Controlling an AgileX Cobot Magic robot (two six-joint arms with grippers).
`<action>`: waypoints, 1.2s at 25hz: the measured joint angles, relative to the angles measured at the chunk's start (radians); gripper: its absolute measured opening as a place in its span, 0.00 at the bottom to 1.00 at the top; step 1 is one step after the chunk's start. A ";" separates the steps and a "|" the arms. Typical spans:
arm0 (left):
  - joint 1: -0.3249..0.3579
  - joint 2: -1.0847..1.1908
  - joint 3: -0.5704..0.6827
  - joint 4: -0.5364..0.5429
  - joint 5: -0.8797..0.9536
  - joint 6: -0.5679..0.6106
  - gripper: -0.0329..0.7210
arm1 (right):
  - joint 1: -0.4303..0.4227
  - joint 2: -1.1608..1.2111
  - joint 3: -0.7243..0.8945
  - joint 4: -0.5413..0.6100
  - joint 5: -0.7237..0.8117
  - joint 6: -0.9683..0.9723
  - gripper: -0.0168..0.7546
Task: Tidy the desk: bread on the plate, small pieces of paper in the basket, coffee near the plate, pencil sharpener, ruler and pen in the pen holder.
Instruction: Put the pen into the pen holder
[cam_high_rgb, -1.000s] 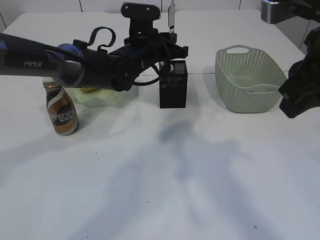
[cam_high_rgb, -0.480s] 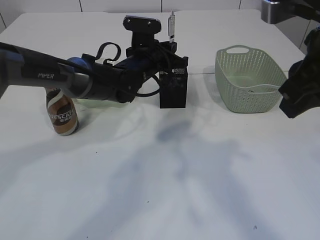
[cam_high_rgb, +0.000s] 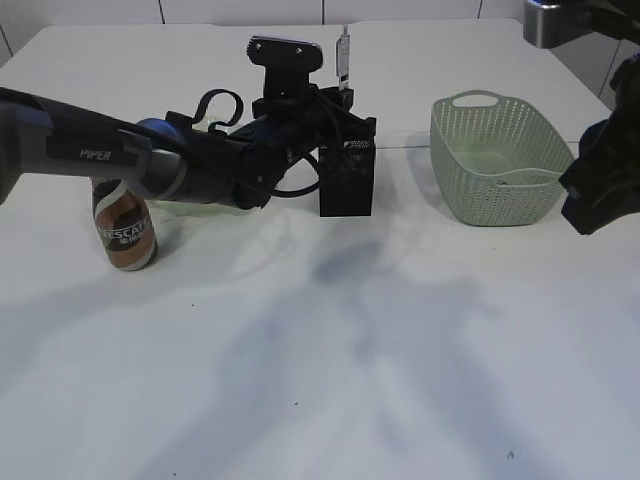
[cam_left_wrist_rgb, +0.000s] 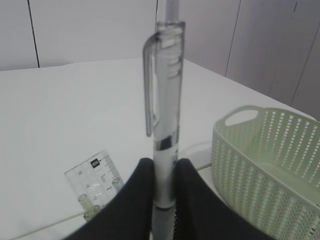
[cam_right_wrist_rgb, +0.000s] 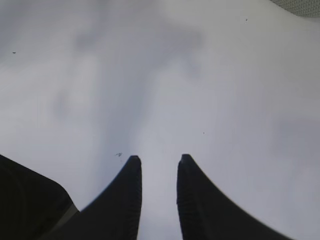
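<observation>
One pen (cam_left_wrist_rgb: 164, 125) upright, clip end up, pinched in left tool (cam_left_wrist_rgb: 163, 200); right tool (cam_right_wrist_rgb: 157, 195) part-open, empty.

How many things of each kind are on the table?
Pens: 1, pen
Rulers: 1, ruler
Pen holders: 1, pen holder
Baskets: 1, basket
Coffee bottles: 1, coffee bottle
Plates: 1, plate
Total: 6

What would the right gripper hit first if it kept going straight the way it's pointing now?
Probably just the bare white table. The right gripper stands open and empty, and its wrist view shows nothing else ahead, though how far off the table lies is unclear.
</observation>
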 joint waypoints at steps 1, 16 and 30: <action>0.000 0.001 0.000 0.000 0.000 0.000 0.14 | 0.000 0.000 0.000 0.000 -0.001 0.000 0.30; 0.000 0.019 0.000 0.000 0.013 0.000 0.17 | 0.000 0.000 0.000 -0.004 -0.002 0.000 0.30; 0.000 0.034 0.000 0.000 0.044 0.000 0.42 | 0.000 0.000 0.000 -0.004 -0.003 0.000 0.30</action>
